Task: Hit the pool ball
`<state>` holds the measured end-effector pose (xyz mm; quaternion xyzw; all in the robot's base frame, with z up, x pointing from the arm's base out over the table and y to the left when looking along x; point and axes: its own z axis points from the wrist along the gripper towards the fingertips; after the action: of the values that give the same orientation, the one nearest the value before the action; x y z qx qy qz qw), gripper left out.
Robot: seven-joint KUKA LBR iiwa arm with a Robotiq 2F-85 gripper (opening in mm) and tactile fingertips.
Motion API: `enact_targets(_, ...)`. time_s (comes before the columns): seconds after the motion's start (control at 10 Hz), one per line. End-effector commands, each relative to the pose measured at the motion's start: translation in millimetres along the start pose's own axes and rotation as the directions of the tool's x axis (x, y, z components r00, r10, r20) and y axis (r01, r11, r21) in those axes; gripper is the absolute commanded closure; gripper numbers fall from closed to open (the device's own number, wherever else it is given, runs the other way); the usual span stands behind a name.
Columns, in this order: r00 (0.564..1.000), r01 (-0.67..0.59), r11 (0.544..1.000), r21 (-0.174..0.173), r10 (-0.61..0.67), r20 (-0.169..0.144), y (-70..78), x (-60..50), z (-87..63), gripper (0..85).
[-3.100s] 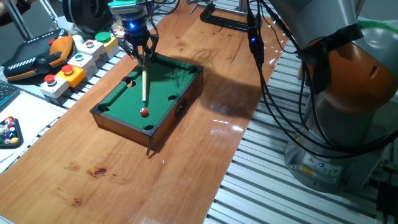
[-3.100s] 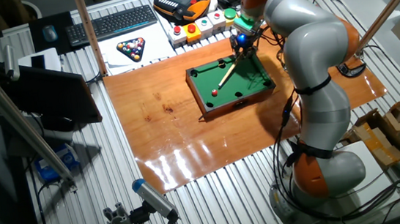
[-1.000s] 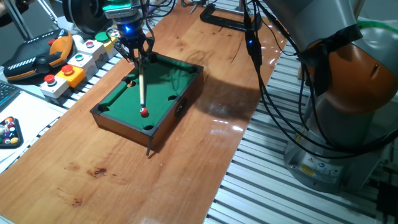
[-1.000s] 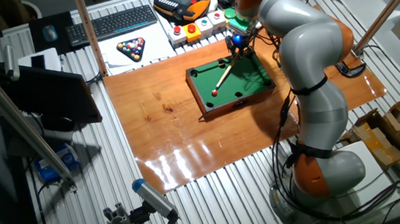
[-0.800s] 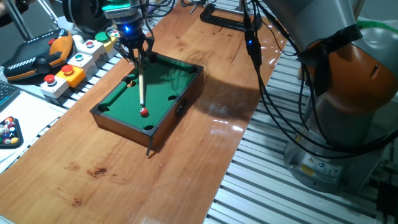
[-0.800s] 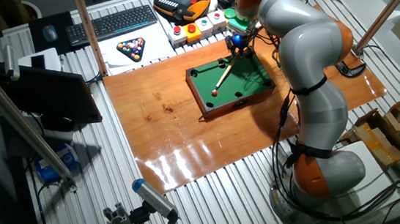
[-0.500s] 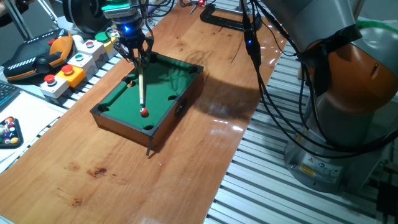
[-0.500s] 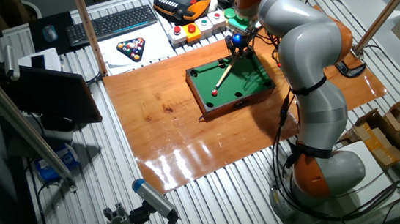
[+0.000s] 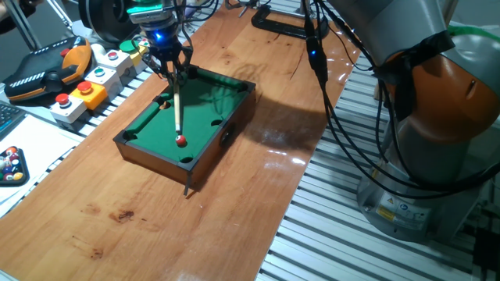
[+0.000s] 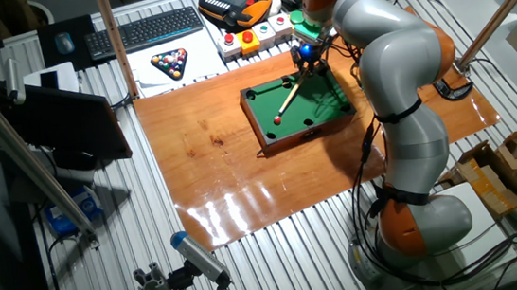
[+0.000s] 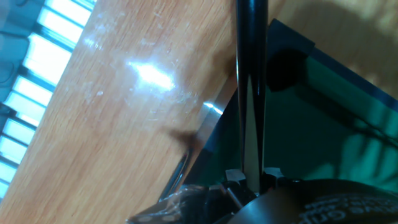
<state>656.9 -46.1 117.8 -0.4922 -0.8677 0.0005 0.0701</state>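
The pool ball [image 9: 180,141] is a tiny glossy red ball on the green felt of the miniature pool table [image 9: 211,95]. It also shows in the other fixed view [image 10: 277,119]. My gripper [image 9: 172,69] is shut on a pale wooden cue stick [image 9: 179,105] above the table's far rail. The cue slopes down and its tip sits right behind the ball. In the hand view the cue [image 11: 250,81] runs up the frame over the table's corner pocket [image 11: 283,70]. The ball is out of the hand view.
A button box [image 9: 94,74] and an orange pendant [image 9: 47,70] lie left of the wooden board. A rack of multicoloured balls [image 10: 172,64] rests on paper by a keyboard [image 10: 145,29]. A black clamp [image 9: 277,22] sits at the board's far end. Cables [image 9: 332,101] hang at the right.
Since about three seconds ago my gripper and the cue have shifted slightly left and toward the front. Over the last second nothing has visibly moved. The ball has stayed put.
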Motion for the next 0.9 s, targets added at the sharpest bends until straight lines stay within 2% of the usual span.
enact_targets(0.0, 1.0, -0.002, 1.0, 0.0, 0.002, 0.0, 0.2, 0.7, -0.1, 84.3)
enact_targets(0.8, 1.0, 0.03, 1.0, 0.006, -0.03, 0.0, 3.0, 5.5, -0.7, 84.3)
